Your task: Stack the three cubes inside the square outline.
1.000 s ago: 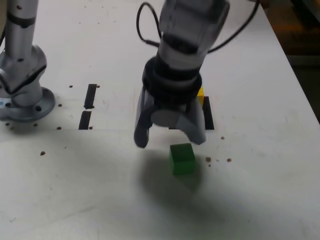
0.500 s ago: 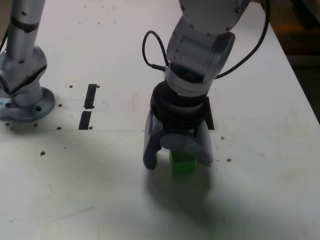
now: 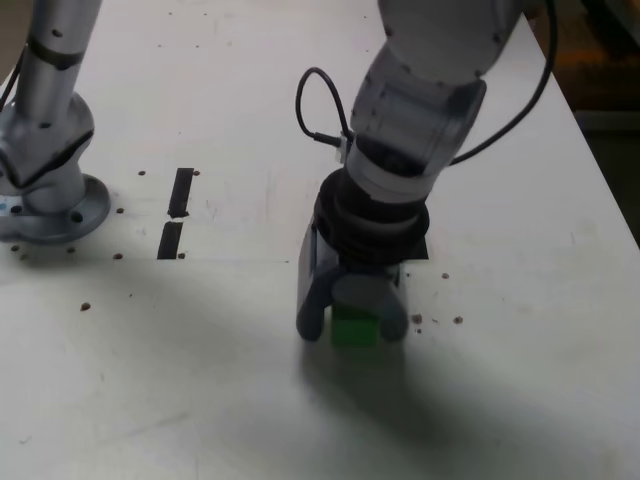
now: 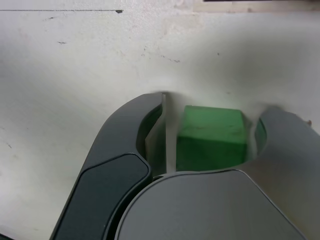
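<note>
The green cube [image 3: 354,331] rests on the white table, in front of the square outline. My gripper [image 3: 351,326] points straight down over it, one finger on each side, not yet shut on it. In the wrist view the green cube [image 4: 212,132] sits between the dark fingers [image 4: 125,150] of the gripper [image 4: 215,107] with a small gap on each side. My arm hides nearly all of the square outline; only a sliver of black tape [image 3: 421,250] shows beside the wrist. The red and yellow cubes are hidden behind the arm.
Two short black strips [image 3: 182,192] [image 3: 170,240] lie on the exterior view's left. The arm's metal base [image 3: 45,205] stands at the far left. A black cable [image 3: 318,105] loops off the wrist. The table's edge [image 3: 590,130] runs down the right. Brown crumbs [image 3: 440,320] lie near the cube.
My gripper came down from above the outline over the green cube. Its wide-open jaws have partly closed around the cube, not yet gripping it. The yellow cube went out of sight behind the arm.
</note>
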Controlling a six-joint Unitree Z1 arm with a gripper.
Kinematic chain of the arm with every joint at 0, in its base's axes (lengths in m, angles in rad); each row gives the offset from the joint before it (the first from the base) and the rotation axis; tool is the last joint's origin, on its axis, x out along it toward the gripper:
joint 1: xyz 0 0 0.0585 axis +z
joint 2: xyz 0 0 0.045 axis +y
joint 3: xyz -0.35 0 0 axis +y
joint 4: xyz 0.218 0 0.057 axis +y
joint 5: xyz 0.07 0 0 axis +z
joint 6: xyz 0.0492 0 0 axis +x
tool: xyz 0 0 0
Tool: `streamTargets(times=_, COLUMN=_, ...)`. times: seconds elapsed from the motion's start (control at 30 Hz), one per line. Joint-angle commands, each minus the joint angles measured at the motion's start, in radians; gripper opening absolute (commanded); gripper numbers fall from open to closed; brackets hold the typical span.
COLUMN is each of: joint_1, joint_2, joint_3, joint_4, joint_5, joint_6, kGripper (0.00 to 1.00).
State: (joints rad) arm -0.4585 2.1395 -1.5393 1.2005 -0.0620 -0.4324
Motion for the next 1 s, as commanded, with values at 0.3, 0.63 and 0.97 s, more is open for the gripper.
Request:
streamTargets(times=0.3, joint_1=0.001, joint_2=-0.036, joint_3=-0.023, joint_4=0.059, joint_5=0.007, joint_6=-0.007, kGripper=0.16)
streamTargets(times=0.63, joint_1=0.056, joint_2=-0.169, joint_3=-0.165, joint_4=0.361, joint_5=0.054, joint_6=0.056, kGripper=0.15)
streamTargets(times=0.97, joint_1=0.216, joint_2=-0.149, joint_3=-0.402, joint_4=0.436, joint_5=0.111, joint_6=0.24, kGripper=0.15)
